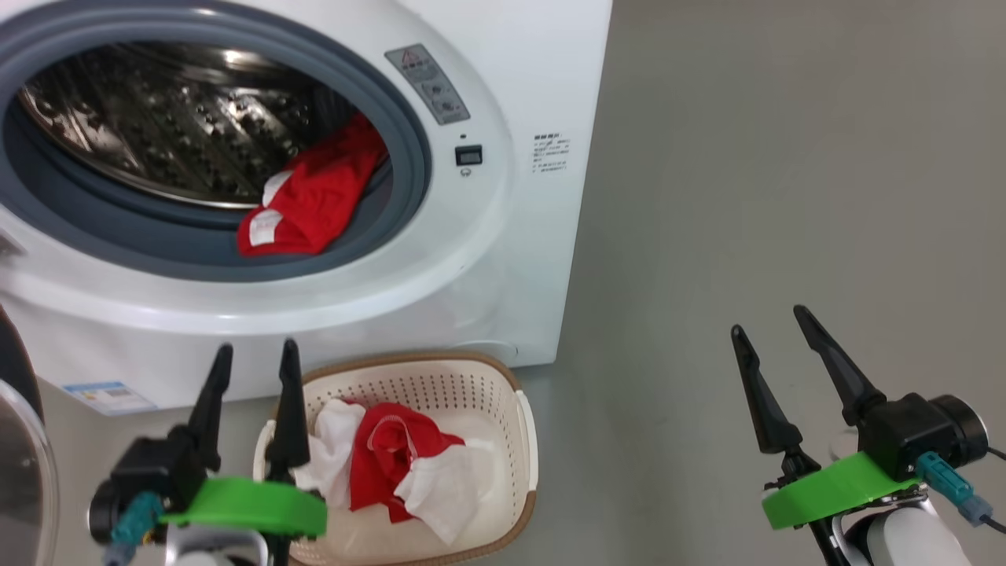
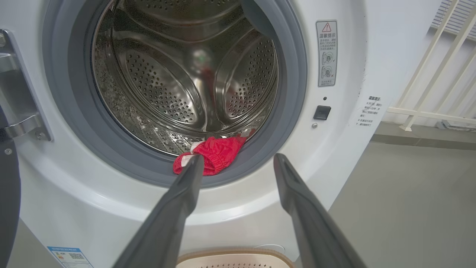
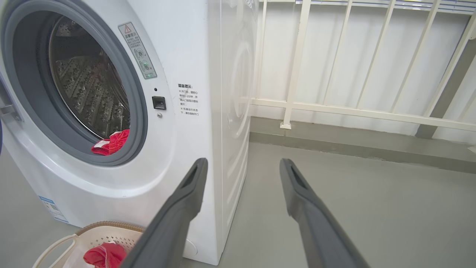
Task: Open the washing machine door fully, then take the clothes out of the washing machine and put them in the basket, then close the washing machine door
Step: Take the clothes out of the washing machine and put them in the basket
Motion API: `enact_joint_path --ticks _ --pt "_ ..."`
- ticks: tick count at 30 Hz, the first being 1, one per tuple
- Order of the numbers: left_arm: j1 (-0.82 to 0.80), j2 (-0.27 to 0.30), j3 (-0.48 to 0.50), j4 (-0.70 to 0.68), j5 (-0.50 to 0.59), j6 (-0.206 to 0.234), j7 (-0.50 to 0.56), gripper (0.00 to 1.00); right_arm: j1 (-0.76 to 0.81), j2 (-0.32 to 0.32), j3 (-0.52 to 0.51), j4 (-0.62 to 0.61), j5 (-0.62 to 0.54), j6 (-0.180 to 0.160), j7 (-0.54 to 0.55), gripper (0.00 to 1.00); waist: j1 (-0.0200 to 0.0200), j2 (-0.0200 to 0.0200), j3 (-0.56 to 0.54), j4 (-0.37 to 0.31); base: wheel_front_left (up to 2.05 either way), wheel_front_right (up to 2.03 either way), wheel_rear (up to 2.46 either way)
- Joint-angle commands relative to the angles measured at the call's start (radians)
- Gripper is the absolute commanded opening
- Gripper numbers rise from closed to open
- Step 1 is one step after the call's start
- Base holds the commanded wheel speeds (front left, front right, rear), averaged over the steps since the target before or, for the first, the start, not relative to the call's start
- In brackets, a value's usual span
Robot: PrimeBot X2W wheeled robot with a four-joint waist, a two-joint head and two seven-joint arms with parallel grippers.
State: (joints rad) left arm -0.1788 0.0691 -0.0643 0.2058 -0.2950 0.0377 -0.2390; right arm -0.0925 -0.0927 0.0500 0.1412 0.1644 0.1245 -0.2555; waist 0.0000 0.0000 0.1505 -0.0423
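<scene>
The washing machine (image 1: 519,236) stands open, and its door (image 1: 14,369) is swung out at the far left edge. A red garment with white parts (image 1: 314,196) lies on the grey ring at the drum's lower right lip (image 2: 219,154) (image 3: 111,143). The basket (image 1: 515,393) sits on the floor in front of the machine and holds red and white clothes (image 1: 393,456). My left gripper (image 1: 255,358) is open above the basket's left rim, its fingers pointing at the drum (image 2: 238,158). My right gripper (image 1: 769,321) is open over the bare floor to the right (image 3: 242,162).
Grey floor (image 1: 786,157) stretches to the right of the machine. A white railing (image 3: 334,108) runs along the wall behind it. The metal door hinge (image 2: 22,111) sits at the left of the opening. A blue sticker (image 1: 106,397) marks the machine's lower front.
</scene>
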Motion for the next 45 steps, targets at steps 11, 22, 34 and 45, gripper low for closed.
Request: enact_joint_path --ticks 11,22,34,45 --pt "-0.263 0.032 0.026 0.113 0.005 0.007 -0.008 1.0 -0.095 -0.026 0.05 -0.041 -0.003 0.006 -0.006 1.0 0.0 0.0 0.137 -0.002 0.0 0.0 0.0" --pt "-0.506 0.077 0.024 0.29 0.027 -0.013 -0.018 1.0 -0.145 -0.029 0.059 -0.063 0.008 0.006 -0.006 1.0 0.0 0.0 0.257 -0.03 0.0 0.0 0.0" --pt "-0.785 0.105 0.004 0.497 0.012 -0.065 0.043 1.0 -0.196 -0.046 0.093 -0.061 0.006 0.006 -0.006 1.0 0.0 0.0 0.381 -0.041 0.0 0.0 0.0" --pt "-0.955 0.137 0.013 0.736 -0.041 -0.072 0.292 1.0 -0.222 -0.053 0.149 -0.052 0.041 0.006 -0.006 1.0 0.0 0.0 0.405 -0.083 0.0 0.0 0.0"
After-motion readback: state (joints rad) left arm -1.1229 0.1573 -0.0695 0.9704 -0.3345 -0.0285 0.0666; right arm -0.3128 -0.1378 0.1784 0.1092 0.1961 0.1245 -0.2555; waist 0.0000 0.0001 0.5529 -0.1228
